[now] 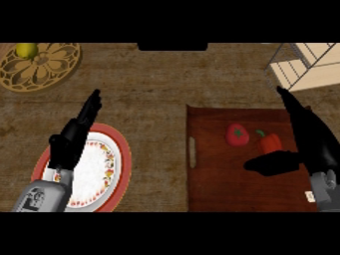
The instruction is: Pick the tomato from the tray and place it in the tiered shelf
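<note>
Brown, mottled counter [165, 79] fills my view from edge to edge. On my right lies a dark red-brown tray [217, 184], and on it I see the tomato [237, 134] with its green stem, sitting just beside a red-orange pepper [270, 142]. My right hand [305, 132] hangs over the tray's right side, fingers stretched straight toward the far edge and thumb [271, 163] sticking out to the left, near the pepper; it has hold of nothing, and the tomato sits apart from it. At the far right corner I make out the pale boards and wire frame of the tiered shelf [312, 67]. My left hand [73, 134] rests over a red-rimmed patterned plate [117, 164], fingers straight and empty. At the far left corner sits a carved wooden trivet [44, 67] with a yellow-green fruit [27, 50] on it.
</note>
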Available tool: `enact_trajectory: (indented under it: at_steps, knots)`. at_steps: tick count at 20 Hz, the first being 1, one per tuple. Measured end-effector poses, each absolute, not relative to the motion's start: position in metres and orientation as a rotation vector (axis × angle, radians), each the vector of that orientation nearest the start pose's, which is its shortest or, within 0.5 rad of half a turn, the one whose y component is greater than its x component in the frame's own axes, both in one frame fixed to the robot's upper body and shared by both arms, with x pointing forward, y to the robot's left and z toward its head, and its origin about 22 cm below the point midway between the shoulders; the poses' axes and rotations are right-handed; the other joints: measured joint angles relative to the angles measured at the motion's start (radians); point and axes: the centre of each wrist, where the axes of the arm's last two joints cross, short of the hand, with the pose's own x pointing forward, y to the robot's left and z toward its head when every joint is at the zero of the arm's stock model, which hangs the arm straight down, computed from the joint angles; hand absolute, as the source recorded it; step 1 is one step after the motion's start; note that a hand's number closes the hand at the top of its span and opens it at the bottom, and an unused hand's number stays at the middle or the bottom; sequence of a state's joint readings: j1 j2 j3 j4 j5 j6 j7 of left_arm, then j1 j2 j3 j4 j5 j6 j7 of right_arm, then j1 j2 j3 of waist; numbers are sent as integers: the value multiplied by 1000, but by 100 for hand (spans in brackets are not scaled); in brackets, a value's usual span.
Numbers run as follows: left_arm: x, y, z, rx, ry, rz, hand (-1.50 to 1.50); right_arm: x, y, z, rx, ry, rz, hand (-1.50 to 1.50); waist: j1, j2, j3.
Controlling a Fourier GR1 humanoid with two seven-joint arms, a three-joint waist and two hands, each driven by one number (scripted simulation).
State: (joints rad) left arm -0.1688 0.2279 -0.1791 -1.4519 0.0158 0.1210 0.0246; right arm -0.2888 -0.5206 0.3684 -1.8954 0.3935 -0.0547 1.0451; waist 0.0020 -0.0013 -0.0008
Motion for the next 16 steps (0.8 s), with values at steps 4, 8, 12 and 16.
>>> enact_trajectory:
  at_steps: [4,8,12,16]
  knots:
    - [280,227,16,106,-1573,-257,0,257,-193,141,-782,-1126,581,-150,0,0,0]
    - [277,227,13,107,-1575,-257,0,263,-183,138,-798,-1124,572,-150,1,1,0]
    - [282,227,13,107,-1578,-262,0,264,-175,124,-799,-1102,567,-150,-1,1,0]
    - [284,224,13,114,-1579,-257,0,266,-169,120,-796,-1092,560,-150,-1,1,1]
